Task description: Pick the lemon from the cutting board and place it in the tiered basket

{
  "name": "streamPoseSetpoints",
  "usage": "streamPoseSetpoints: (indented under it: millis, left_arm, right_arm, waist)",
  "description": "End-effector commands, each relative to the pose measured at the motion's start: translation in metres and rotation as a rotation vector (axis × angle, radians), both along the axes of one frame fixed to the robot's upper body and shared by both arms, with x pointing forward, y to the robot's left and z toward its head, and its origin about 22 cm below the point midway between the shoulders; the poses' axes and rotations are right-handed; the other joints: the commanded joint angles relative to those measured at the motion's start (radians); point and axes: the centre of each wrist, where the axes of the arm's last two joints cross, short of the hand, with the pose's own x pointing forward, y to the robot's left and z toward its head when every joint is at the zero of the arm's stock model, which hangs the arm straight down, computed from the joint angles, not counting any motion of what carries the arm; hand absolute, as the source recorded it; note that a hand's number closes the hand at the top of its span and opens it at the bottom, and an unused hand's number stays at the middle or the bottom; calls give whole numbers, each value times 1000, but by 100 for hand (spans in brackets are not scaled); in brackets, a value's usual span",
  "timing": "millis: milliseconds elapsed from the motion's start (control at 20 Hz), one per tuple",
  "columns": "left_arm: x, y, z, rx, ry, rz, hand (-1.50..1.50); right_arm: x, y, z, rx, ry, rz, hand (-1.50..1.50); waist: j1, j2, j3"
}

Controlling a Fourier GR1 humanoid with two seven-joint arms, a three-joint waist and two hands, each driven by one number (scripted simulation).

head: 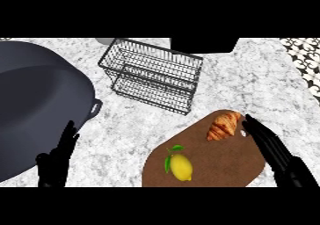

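A yellow lemon point(181, 167) with a green leaf lies on the left part of the brown cutting board point(227, 165). A black wire tiered basket point(153, 74) stands farther back on the marble counter, with nothing in it. My right hand point(270, 143) hovers over the board's right side with its fingers straight, well to the right of the lemon and beside a croissant point(223, 125). At the lower left my left hand point(56, 160) rests open, fingers up, in front of a large dark pot.
A large dark pot point(33, 101) fills the left side, its handle near the basket. A croissant sits at the board's far end. A black box point(203, 44) stands at the back. Patterned tiling point(312, 61) borders the counter at the right.
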Motion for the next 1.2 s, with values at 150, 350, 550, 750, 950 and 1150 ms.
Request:
streamPoseSetpoints:
  millis: [150, 350, 550, 750, 950, 1150]
  left_arm:
    - [6, -7, -3, 5, 22, 12, 0]
    - [13, 1, -1, 2, 18, -29, 0]
    - [22, -16, -6, 15, 18, -25, 0]
    - [14, -20, -12, 0, 3, -37, 0]
    - [30, -19, -7, 2, 11, -25, 0]
    - [21, -24, -17, 12, 20, -17, 0]
  right_arm:
    - [-33, 15, 25, -369, 51, -145, -150]
    - [-47, 48, 29, -419, 46, -235, -150]
    - [-45, 94, 26, -487, 51, -280, -150]
    - [-46, 147, -7, -554, 38, -301, -150]
    - [-39, 158, -12, -695, 111, -363, -150]
    - [-41, 164, -29, -745, 156, -383, -150]
  waist:
    - [1, -4, -2]
    - [28, 2, 2]
    - [46, 9, 5]
    - [51, 10, 9]
    - [44, 12, 8]
    - [44, 12, 9]
